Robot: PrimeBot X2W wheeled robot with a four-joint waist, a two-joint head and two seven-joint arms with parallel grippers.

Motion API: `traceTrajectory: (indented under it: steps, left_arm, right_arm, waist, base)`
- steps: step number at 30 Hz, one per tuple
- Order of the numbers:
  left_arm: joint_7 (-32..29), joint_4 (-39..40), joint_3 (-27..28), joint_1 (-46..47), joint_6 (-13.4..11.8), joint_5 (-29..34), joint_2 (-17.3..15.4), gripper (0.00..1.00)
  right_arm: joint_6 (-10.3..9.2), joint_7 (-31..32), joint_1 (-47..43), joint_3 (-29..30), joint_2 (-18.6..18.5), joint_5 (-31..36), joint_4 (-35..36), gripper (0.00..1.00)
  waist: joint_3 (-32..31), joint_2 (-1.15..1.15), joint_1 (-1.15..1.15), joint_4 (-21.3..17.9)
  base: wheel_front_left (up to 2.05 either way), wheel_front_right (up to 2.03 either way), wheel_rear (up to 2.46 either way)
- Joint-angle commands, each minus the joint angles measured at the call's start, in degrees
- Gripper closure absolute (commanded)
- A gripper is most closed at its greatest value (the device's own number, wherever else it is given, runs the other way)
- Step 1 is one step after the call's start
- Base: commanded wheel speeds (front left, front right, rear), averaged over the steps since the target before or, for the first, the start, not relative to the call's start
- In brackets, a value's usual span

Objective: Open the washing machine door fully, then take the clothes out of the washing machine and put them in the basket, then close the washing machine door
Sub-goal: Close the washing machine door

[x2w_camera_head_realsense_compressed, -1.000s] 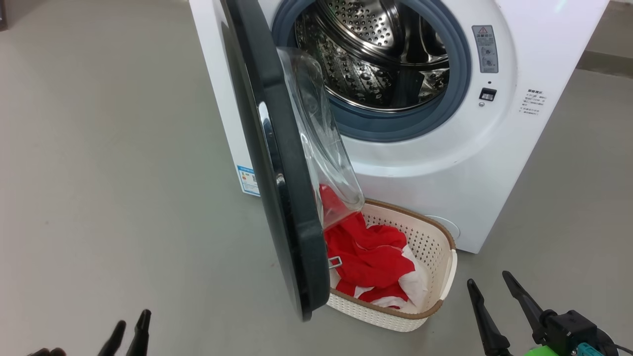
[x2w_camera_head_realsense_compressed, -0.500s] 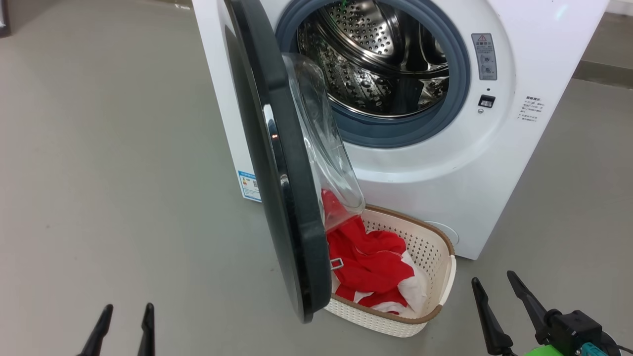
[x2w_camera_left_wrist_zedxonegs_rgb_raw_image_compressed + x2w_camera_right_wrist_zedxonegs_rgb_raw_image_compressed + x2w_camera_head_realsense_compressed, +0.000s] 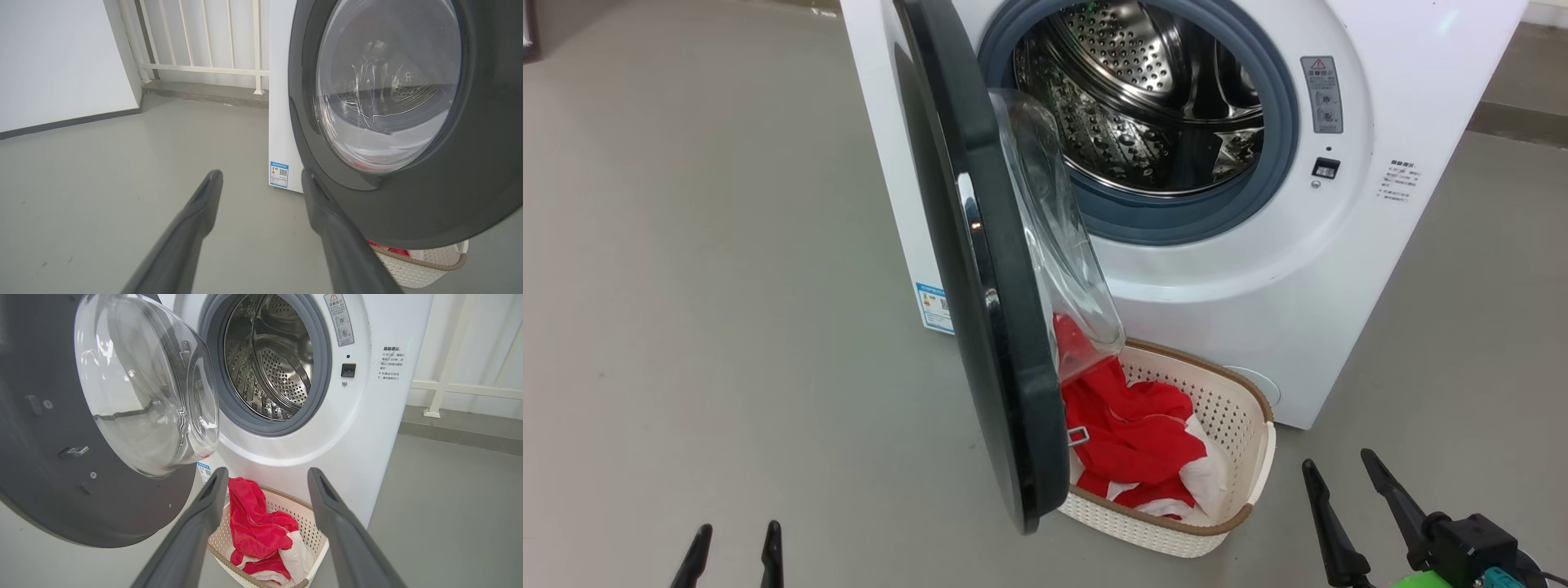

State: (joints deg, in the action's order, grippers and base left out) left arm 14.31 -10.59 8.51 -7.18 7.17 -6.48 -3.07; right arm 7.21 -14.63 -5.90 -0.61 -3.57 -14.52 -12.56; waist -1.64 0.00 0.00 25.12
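The white washing machine (image 3: 1241, 294) stands ahead, its steel drum (image 3: 1152, 98) bare inside. The washing machine door (image 3: 988, 278), black-rimmed with a clear glass bowl (image 3: 147, 388), hangs open on the left, edge-on toward me in the head view. Below it the cream basket (image 3: 1254, 441) holds the red and white clothes (image 3: 1143, 433). My left gripper (image 3: 737, 535) is open well above the floor, left of the door and apart from it. My right gripper (image 3: 1338, 469) is open too, just right of the basket. The right wrist view looks down on the clothes (image 3: 257, 531).
Grey floor (image 3: 711, 286) stretches wide to the left of the machine and to its right. A white railing on a low kerb (image 3: 204, 65) and a white wall (image 3: 57, 61) stand behind. A blue label (image 3: 279, 174) sits low on the machine's side.
The left gripper's fingers have turned in the head view. The camera tipped slightly, shifting the whole picture down. Door, basket and clothes are unmoved.
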Motion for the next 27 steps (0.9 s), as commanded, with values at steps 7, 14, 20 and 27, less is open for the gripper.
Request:
traceTrajectory:
  steps: [7,14,20,27]
  left_arm:
    - [0.7,1.4,1.9,1.8,0.3,0.0,-0.3,0.00]
    - [0.7,0.9,1.3,1.9,0.3,-0.9,-0.3,0.00]
    - [0.7,-0.6,-1.3,4.0,0.3,-7.9,-1.3,1.00]
    - [0.7,-1.4,-5.1,9.2,0.3,-32.1,-4.8,1.00]
  right_arm:
    - [0.28,-0.4,0.8,-0.9,-0.6,0.0,1.2,0.00]
    - [0.28,-0.4,0.8,-0.9,-0.4,0.0,1.2,0.00]
    - [0.28,-0.4,0.9,-0.7,-0.4,0.1,1.2,0.00]
    - [0.28,-0.4,0.8,-0.5,-0.2,0.0,1.2,0.00]
  waist:
    - [0.0,0.00,0.00,-0.1]
    - [0.0,0.00,0.00,-0.3]
    - [0.2,0.00,0.00,-0.6]
    - [0.2,0.00,0.00,-1.2]
  base:
    - [0.00,0.00,0.00]
    - [0.00,0.00,0.00]
    - [0.00,0.00,0.00]
    - [0.00,0.00,0.00]
